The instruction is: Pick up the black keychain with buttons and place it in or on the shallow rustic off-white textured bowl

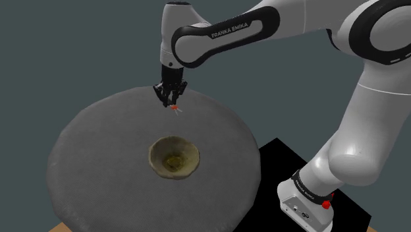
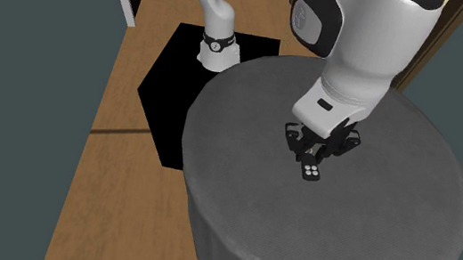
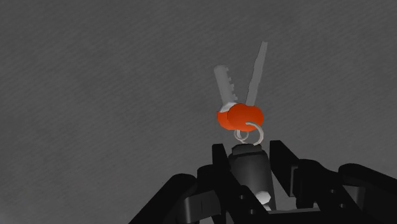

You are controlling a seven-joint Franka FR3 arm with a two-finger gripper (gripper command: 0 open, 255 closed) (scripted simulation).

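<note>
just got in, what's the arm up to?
The black gripper is shut on the black keychain, clasping its buttoned fob; orange-headed keys dangle from the ring. It is over the round grey table, beyond the off-white bowl in the shoulder view. The keychain is not in the bowl yet. Whether it's clear of the table is unclear.

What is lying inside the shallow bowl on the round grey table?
Nothing lies in the bowl; I see just its yellowish bottom. Its near wall may cover a thin strip inside. The black keychain is clasped in the claw, apart from the bowl.
</note>
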